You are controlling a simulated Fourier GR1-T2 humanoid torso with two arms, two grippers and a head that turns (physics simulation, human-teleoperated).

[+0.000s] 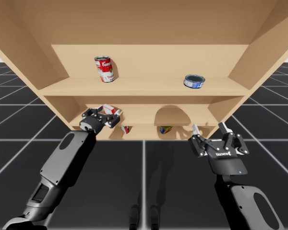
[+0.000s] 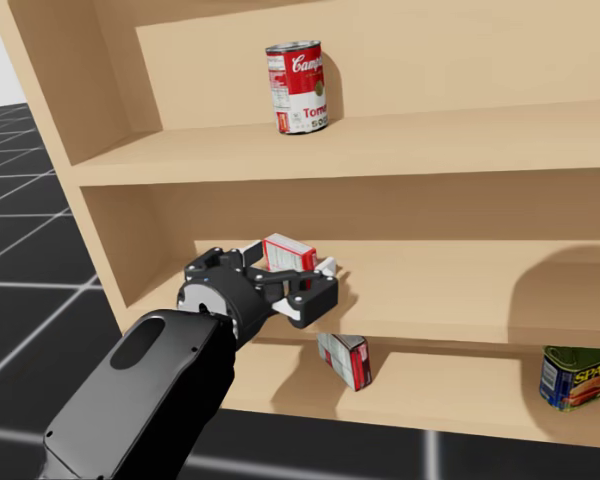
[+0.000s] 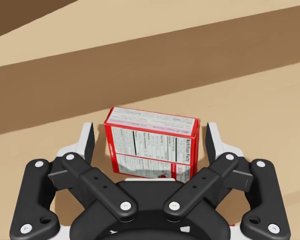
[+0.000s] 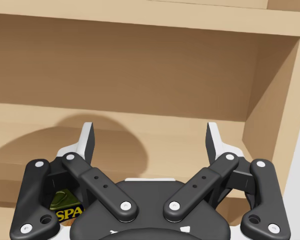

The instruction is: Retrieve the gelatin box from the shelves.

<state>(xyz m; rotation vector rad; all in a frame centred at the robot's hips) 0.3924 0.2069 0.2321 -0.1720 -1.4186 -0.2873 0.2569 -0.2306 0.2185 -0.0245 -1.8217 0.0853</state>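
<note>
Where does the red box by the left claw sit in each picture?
High view: red box on the middle shelf, left side, at my left gripper.
Head view: red box at centre, between that gripper's fingers.
Left wrist view: red box between the open fingers, gaps either side.
Shared landmark: my left gripper.

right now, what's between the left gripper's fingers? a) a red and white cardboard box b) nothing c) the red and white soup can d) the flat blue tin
a: in the left wrist view the red and white cardboard box stands between the open fingers of the left gripper, with a thin gap on each side.
</note>
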